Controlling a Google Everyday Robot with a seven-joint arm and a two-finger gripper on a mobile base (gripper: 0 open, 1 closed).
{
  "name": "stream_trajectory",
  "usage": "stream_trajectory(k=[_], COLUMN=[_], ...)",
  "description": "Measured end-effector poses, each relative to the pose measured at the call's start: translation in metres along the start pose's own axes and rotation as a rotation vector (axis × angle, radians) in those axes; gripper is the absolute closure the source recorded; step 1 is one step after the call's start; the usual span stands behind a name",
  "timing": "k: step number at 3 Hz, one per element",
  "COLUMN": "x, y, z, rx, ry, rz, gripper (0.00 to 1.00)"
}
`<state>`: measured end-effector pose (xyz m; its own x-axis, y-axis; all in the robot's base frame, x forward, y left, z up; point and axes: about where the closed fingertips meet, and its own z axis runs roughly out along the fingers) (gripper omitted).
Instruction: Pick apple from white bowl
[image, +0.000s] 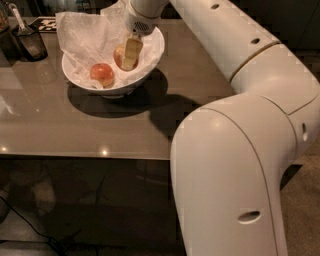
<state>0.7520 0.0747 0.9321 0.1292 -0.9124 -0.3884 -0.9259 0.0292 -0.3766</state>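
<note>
1. The white bowl (150, 60) stands on the far left part of the glossy grey-brown bench (75, 130), casting a dark shadow to its right and front.
2. Crumpled white paper (82, 35) lines the bowl and rises above its far left rim.
3. Two apples show at the bowl. The apple (118, 54) hangs in the gripper toward the back right, lifted off the paper, higher than the other one. Only its left part shows, and that part looks orange-red.
4. The second apple (102, 75) rests low in the bowl's front left, well clear of the gripper and just apart from the first.
5. The gripper (124, 59) reaches down over the bowl from above its right rim. It holds the apple: one pale yellowish finger (132, 50) lies flat across the fruit's right side, while the other finger is hidden behind it.
6. The robot's thick white arm (240, 100) fills the right half of the view, bending from the lower right up to the bowl.
7. A dark cup (31, 45) with a utensil in it stands on the bench left of the bowl, near but not touching.
</note>
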Motion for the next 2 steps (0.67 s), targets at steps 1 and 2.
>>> stream_trajectory(k=[1,2], x=[-0.014,-0.027], y=[-0.003,-0.006], z=[-0.027,-0.057], rx=[0.029,0.058], ry=[-0.024,-0.041], rz=[-0.028,-0.056], gripper=[1.0,1.0])
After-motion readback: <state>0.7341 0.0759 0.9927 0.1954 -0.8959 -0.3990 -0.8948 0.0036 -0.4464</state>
